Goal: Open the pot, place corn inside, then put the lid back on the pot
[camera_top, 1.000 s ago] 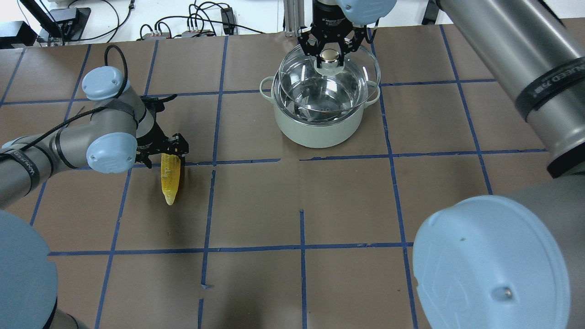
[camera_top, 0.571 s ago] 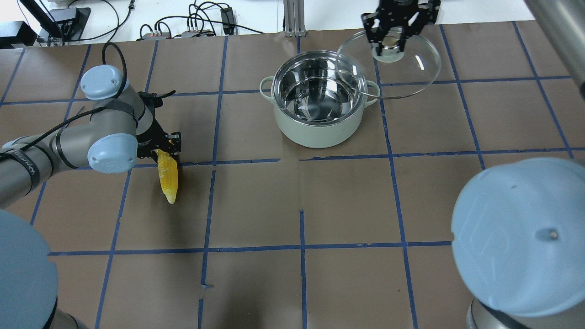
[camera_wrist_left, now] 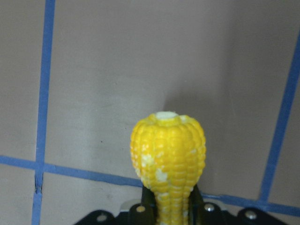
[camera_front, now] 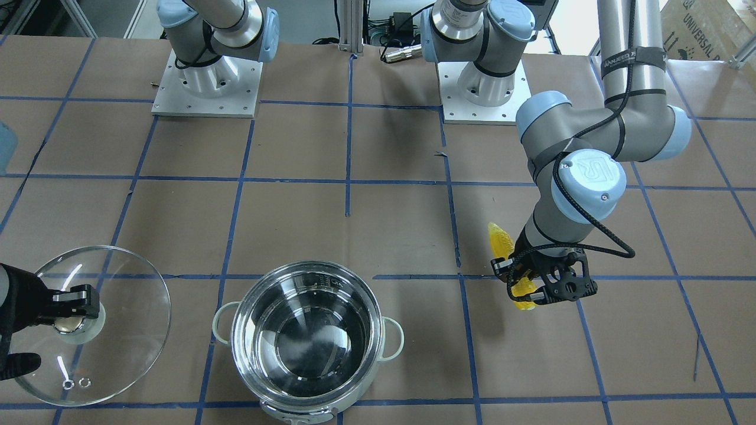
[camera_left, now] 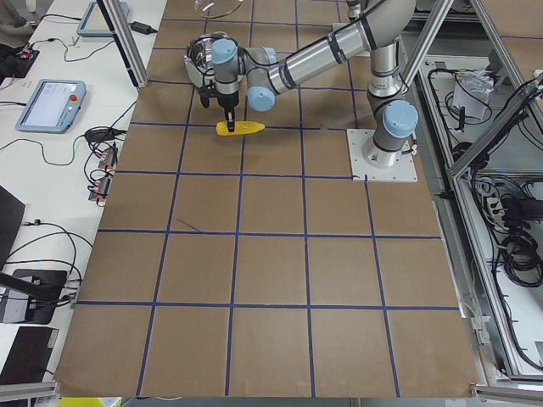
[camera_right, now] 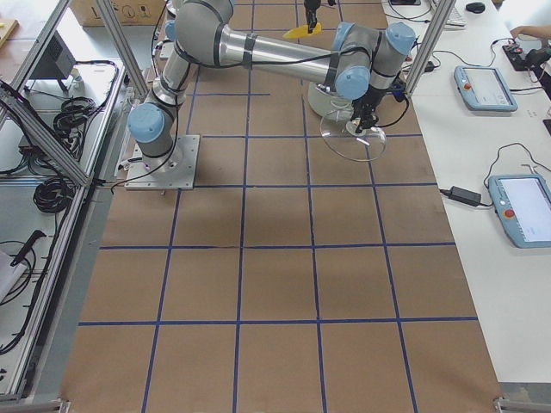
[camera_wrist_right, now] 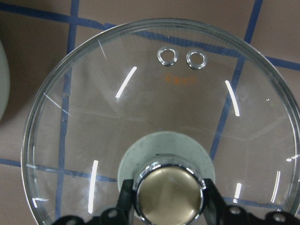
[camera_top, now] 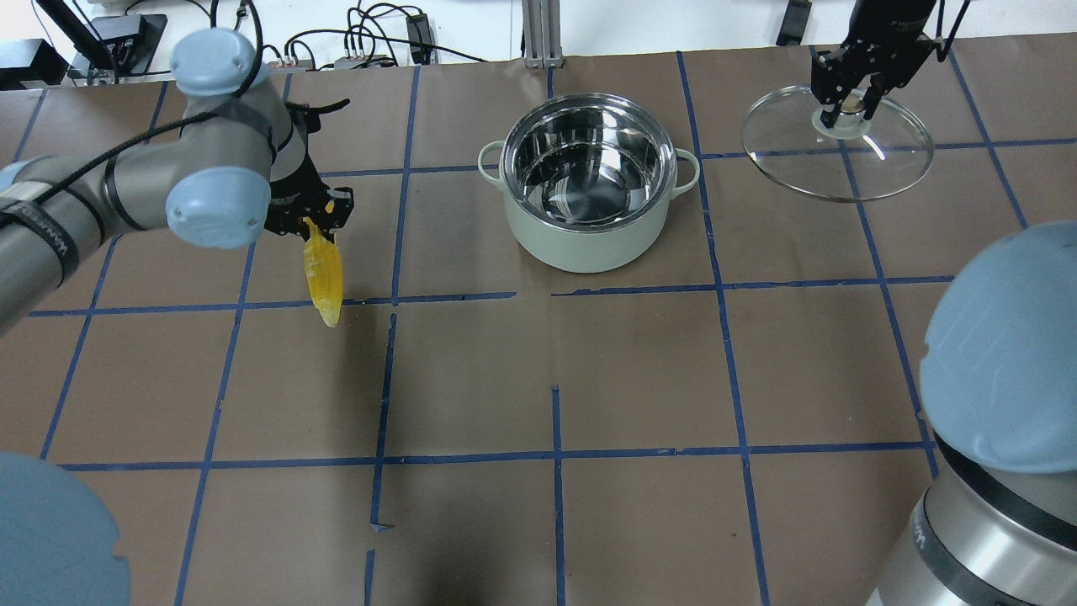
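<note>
Table: wide flat top (camera_top: 639,379) covered in brown paper, marked off in big squares by blue tape lines (camera_top: 555,459).
Room: aluminium frame posts at the table ends; white side bench with tablets (camera_left: 49,103); cables (camera_top: 370,42) bunched along the far edge.
Arms: grey metal tubes, pale blue joint caps, both mounted on square white base plates (camera_front: 207,82).
Pot: the pot (camera_top: 589,231) stands upright on the paper, mid-table on the far side, between the two grippers. It is round, with a mirror-shiny steel inside, a pale green outer wall and two pale loop handles. Its top is open.
Lid: the lid (camera_top: 892,168) is a clear glass dome with two small metal-ringed holes, well off the pot on the robot's right. Its rim is clear of the paper.
Right arm: reaches far forward, right gripper (camera_top: 848,99) pointing down, fingers clamped on the lid's brassy knob (camera_wrist_right: 168,196).
Corn: the corn (camera_top: 324,273) is yellow and tapered, with kernel rows; it looks lifted off the paper, well apart from the pot, on the robot's left.
Left arm: elbow bent, left gripper (camera_top: 313,219) pinching the corn partway along, both ends sticking out past the fingers.
</note>
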